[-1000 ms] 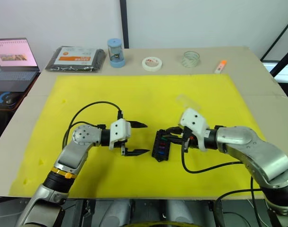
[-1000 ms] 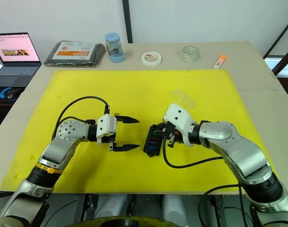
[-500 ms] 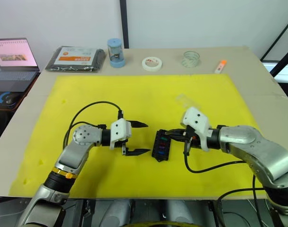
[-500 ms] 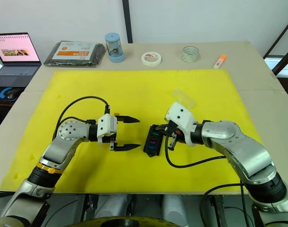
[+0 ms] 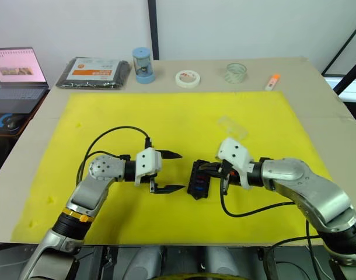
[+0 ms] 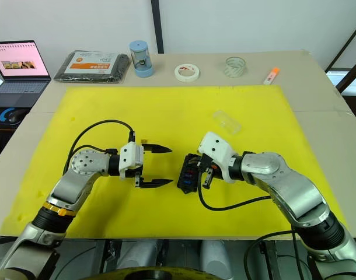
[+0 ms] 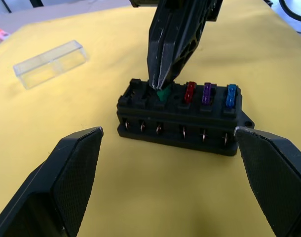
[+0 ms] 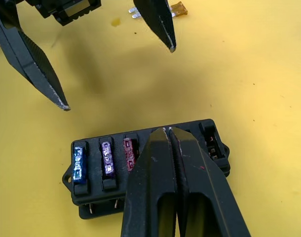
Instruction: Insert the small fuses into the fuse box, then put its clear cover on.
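Right gripper (image 7: 160, 84) advances over the fuse box (image 7: 182, 118), fingers closed, pressing the teal fuse (image 7: 164, 94) into its slot. Left gripper (image 5: 168, 171) hangs wide open, empty. Seating nearly complete.

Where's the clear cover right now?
The clear cover lies on the yellow mat, on the robot's right, beyond the fuse box and apart from it, untouched by either gripper.
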Controlling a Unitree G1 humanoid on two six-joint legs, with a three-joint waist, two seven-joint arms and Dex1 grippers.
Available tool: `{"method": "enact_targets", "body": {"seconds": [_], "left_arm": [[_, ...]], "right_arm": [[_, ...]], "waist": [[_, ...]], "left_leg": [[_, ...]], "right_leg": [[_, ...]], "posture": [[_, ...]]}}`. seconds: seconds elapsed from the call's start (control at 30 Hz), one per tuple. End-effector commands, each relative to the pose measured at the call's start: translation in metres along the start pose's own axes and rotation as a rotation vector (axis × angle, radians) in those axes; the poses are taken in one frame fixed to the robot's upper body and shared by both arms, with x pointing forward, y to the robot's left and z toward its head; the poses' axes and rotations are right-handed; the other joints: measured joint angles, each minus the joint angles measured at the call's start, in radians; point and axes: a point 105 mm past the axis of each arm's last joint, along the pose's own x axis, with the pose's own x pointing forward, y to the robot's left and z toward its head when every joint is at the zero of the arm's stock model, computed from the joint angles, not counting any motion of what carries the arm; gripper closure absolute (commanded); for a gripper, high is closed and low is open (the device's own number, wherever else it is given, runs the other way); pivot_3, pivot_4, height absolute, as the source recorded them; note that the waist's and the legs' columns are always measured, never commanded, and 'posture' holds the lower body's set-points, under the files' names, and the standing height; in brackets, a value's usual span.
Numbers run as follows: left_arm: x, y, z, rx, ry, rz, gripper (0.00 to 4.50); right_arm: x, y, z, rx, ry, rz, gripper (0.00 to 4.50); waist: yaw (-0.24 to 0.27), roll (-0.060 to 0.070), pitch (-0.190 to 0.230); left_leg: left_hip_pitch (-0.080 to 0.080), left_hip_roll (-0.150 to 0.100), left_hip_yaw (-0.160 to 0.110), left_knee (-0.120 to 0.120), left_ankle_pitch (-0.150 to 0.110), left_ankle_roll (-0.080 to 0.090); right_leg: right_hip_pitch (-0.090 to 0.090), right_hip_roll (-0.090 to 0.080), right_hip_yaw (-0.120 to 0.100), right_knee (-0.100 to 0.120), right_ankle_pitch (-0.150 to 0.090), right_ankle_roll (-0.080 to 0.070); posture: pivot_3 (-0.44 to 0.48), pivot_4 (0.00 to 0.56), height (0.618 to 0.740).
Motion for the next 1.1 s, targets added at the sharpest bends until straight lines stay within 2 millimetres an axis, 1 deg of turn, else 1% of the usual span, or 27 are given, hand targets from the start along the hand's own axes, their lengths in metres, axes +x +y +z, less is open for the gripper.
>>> {"method": "enact_targets", "body": {"seconds": [0.03, 0.2, 0.43, 0.67, 0.77, 0.87, 1.0, 1.1], "left_arm": [[-0.001, 0.002, 0.011, 0.047, -0.02, 0.003, 0.0], [-0.001, 0.002, 0.011, 0.047, -0.018, 0.003, 0.0], [-0.002, 0.004, 0.011, 0.048, -0.014, 0.009, 0.0], [-0.002, 0.005, 0.01, 0.049, -0.012, 0.014, 0.0], [-0.003, 0.006, 0.01, 0.049, -0.01, 0.018, 0.0], [-0.003, 0.006, 0.01, 0.05, -0.01, 0.021, 0.0], [-0.006, 0.006, 0.014, 0.048, -0.028, 0.024, 0.0], [-0.012, 0.01, 0.025, 0.061, -0.064, 0.042, 0.0]], "right_arm": [[0.0, -0.002, -0.003, -0.021, 0.018, -0.01, 4.47], [0.003, 0.001, -0.004, -0.022, 0.025, 0.009, 4.47], [0.003, 0.003, -0.018, -0.026, 0.1, 0.018, 4.47], [0.004, 0.004, -0.02, -0.026, 0.114, 0.028, 4.47], [0.004, 0.005, -0.024, -0.026, 0.134, 0.034, 4.47], [0.005, 0.002, -0.02, -0.03, 0.105, 0.023, 4.47], [-0.003, -0.008, 0.005, -0.068, -0.014, -0.024, 4.47], [-0.015, -0.018, 0.023, -0.062, -0.108, -0.074, 4.47]], "waist": [[0.0, 0.0, 0.0], [0.0, 0.0, 0.0], [0.0, 0.0, 0.0], [0.0, 0.0, 0.0], [0.0, 0.0, 0.0], [0.001, 0.0, 0.0], [0.0, 0.0, 0.0], [0.0, 0.0, 0.0]], "left_leg": [[0.0, 0.0, 0.0, 0.0, 0.0, 0.0], [0.0, 0.0, 0.0, 0.0, 0.0, 0.0], [0.001, 0.0, 0.0, 0.0, 0.0, 0.0], [0.001, 0.0, 0.0, 0.0, 0.0, 0.0], [0.001, 0.0, 0.0, 0.0, 0.0, 0.0], [0.001, 0.0, 0.0, 0.0, 0.0, 0.0], [0.001, 0.0, 0.0, 0.0, 0.0, 0.0], [0.0, 0.0, 0.0, 0.0, 0.0, 0.0]], "right_leg": [[0.0, 0.0, 0.0, 0.0, 0.0, 0.0], [0.0, 0.0, 0.0, 0.0, 0.0, 0.0], [0.0, 0.0, 0.0, 0.0, 0.0, 0.0], [0.001, 0.0, 0.0, 0.0, 0.0, 0.0], [0.001, 0.0, 0.0, 0.0, 0.0, 0.0], [0.002, 0.0, 0.0, 0.0, 0.0, 0.0], [0.001, 0.0, 0.0, 0.0, 0.0, 0.0], [0.001, 0.0, 0.0, 0.0, 0.0, 0.0]], "posture": [[0.0, 0.15, 0.74], [0.0, 0.15, 0.74], [0.0, 0.15, 0.74], [0.0, 0.15, 0.74], [0.0, 0.15, 0.74], [0.0, 0.15, 0.74], [0.0, 0.15, 0.74], [0.0, 0.15, 0.74]]}}
